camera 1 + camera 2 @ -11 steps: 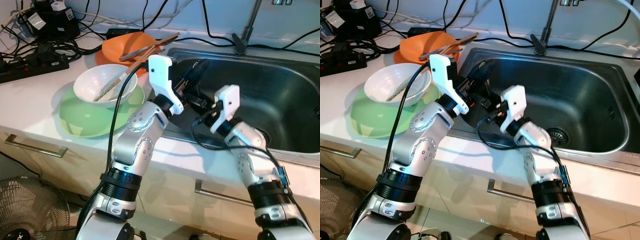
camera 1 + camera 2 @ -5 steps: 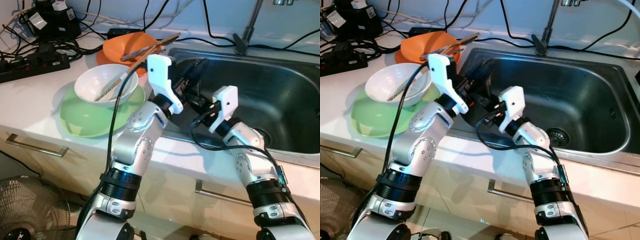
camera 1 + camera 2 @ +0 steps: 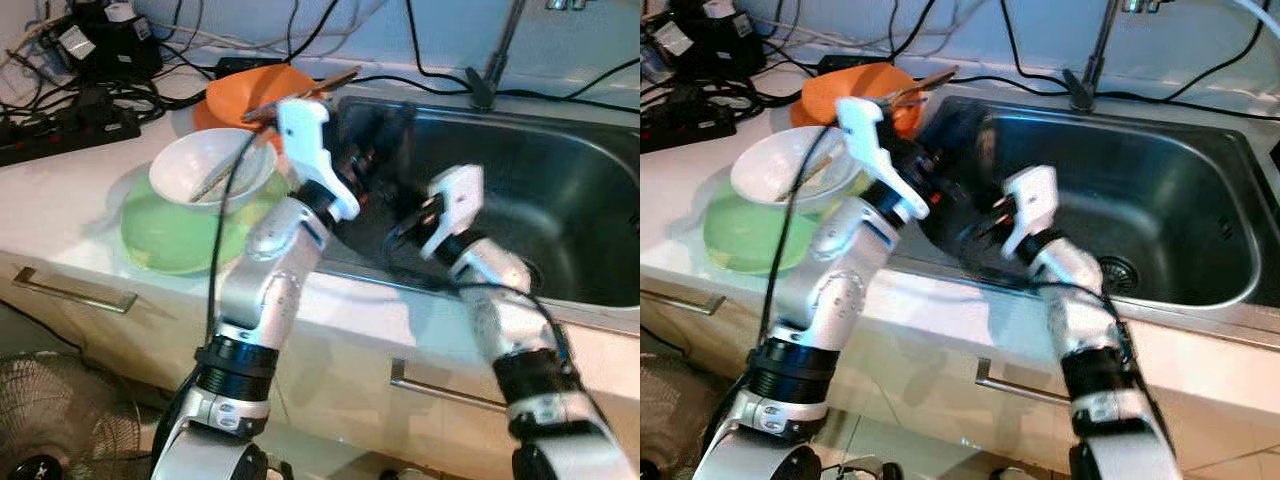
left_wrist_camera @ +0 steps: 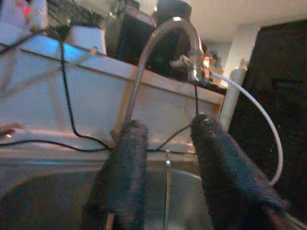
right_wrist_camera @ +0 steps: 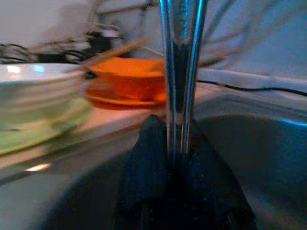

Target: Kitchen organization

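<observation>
My left gripper (image 3: pixel 385 140) hangs open over the left end of the steel sink (image 3: pixel 570 190), with nothing between its fingers (image 4: pixel 129 158); it faces the faucet (image 4: pixel 158 43). My right gripper (image 3: pixel 405 228) is just above the sink, shut on a shiny metal utensil (image 5: pixel 182 72) that stands upright between its fingers. On the counter to the left, a white bowl (image 3: pixel 205 172) with a utensil in it rests on a green plate (image 3: pixel 160 240). Behind them an orange bowl (image 3: pixel 232 92) holds chopsticks.
Power strips and tangled black cables (image 3: pixel 70 95) crowd the back left of the counter. The faucet (image 3: pixel 490 70) rises behind the sink. Drawer handles (image 3: pixel 70 292) run along the cabinet front, and a fan (image 3: pixel 50 430) stands on the floor at the lower left.
My left arm has swung left and a little up, toward the bowls, and shows blurred. The right gripper has stayed in about the same place, still holding the utensil.
</observation>
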`<state>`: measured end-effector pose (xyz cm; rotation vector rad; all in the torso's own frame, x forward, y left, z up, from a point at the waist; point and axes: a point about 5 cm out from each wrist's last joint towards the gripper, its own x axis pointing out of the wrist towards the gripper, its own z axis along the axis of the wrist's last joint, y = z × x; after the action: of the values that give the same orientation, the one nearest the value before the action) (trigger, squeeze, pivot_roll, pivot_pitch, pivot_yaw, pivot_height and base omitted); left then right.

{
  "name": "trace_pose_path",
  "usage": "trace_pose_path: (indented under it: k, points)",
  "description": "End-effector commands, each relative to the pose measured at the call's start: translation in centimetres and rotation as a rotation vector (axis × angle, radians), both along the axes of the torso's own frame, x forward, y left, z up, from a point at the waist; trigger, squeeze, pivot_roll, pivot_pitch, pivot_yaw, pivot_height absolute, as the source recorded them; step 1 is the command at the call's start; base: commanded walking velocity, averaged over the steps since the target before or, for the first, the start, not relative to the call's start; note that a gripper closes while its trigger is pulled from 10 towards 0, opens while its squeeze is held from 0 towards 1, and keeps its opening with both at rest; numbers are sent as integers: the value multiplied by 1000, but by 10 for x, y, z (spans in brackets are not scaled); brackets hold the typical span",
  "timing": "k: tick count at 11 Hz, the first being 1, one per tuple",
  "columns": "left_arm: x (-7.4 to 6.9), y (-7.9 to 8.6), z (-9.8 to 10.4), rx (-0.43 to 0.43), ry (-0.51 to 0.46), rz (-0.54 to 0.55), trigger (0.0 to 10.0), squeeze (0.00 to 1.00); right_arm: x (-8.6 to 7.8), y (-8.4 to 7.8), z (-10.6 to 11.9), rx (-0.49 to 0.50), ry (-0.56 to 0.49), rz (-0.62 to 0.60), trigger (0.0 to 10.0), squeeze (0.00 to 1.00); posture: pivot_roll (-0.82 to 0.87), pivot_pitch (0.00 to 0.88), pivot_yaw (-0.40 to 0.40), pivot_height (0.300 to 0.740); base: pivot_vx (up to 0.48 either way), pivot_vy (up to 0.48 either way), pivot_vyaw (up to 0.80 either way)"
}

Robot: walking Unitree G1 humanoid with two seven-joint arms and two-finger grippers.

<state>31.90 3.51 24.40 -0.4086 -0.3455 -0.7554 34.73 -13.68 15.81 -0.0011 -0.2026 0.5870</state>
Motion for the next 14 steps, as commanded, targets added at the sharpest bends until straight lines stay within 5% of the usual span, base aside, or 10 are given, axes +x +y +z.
trace_pose_path:
  k: [1,3,4,5,6,12,14]
  points:
    - [0,6,0,-15,2,32,10000,0,7,-10,8,-12,-26,-59,0,0,102,48,52,740,0,0,0]
    - [4,23,-13,9,58,123,10000,0,24,-31,14,-25,-2,-203,0,0,109,49,47,740,0,0,0]
    - [6,33,-28,94,97,182,10000,0,32,-39,15,-27,21,-293,5098,0,114,50,44,740,0,0,0]
    - [6,35,-35,153,108,196,10000,0,34,-41,13,-42,39,-323,9098,0,113,52,39,740,0,0,0]
    - [3,40,-55,220,146,228,10000,0,41,-41,12,-77,66,-356,10000,0,121,55,33,740,0,0,0]
    - [-8,29,-102,411,209,187,10000,0,54,-49,16,-95,147,-526,10000,0,140,65,7,740,0,0,0]
    - [-9,27,-107,439,205,181,10000,0,51,-48,0,-141,220,-547,10000,0,147,68,1,740,0,0,0]
